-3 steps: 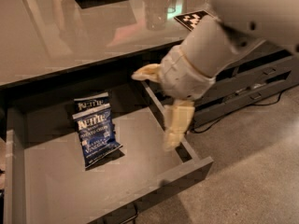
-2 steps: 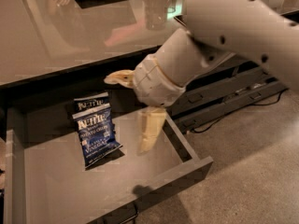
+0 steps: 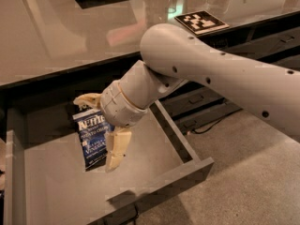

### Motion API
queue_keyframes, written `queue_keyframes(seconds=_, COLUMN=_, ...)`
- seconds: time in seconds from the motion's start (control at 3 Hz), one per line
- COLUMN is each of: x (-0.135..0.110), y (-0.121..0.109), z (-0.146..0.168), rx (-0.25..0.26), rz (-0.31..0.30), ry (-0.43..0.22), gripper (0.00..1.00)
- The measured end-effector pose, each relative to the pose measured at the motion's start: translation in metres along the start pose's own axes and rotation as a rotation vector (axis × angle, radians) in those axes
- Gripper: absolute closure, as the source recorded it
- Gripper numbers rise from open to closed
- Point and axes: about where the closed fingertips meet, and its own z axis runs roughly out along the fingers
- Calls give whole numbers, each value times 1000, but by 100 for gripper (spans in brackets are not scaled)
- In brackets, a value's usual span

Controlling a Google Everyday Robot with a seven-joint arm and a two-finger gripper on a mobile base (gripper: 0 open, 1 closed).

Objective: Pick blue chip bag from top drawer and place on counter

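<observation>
Glossy and grey-brown, the counter (image 3: 61, 36) fills the top of your view, with a black-and-white marker tag (image 3: 201, 21) lying flat near its right end. Below its dark front edge the top drawer (image 3: 56, 186) stands pulled out toward you, its flat grey floor and low walls in plain sight.

You will find the blue chip bag (image 3: 89, 125) lying flat on the drawer floor, left of centre and nearer the back wall than the front. Its long axis runs from back to front, slightly skewed, with the lower end drifting a little to the right. The white KETTLE logo sits at the far end, toward the counter, so the print reads upright from where you look.

Your white arm (image 3: 225, 74) comes in from the right and bends down into the drawer. The gripper (image 3: 93, 132) hangs right over the bag, its two cream fingers spread wide apart with nothing between them. One finger (image 3: 86, 100) points left past the bag's top edge. The other (image 3: 117, 149) points down along the bag's right side, covering that edge. You cannot tell whether this finger touches the bag or floats just above it.

To the right, under the arm, narrower grey drawers (image 3: 197, 100) sit closed above a speckled floor (image 3: 253, 177).
</observation>
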Motion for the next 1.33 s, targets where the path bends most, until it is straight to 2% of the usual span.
queue_keyframes(seconds=0.33, x=2, y=-2, z=8, rx=-4, rz=-6, ry=-11, gripper=0)
queue_keyframes(seconds=0.67, x=17, y=-20, z=27, rx=25, rz=-40, ry=-10, gripper=0)
queue_keyframes(seconds=1.0, x=43, y=-47, z=43, rx=67, rz=-23, ry=21, gripper=0)
queue_keyframes(seconds=1.33, x=77, y=-64, z=52, rx=88, rz=37, ry=82, gripper=0)
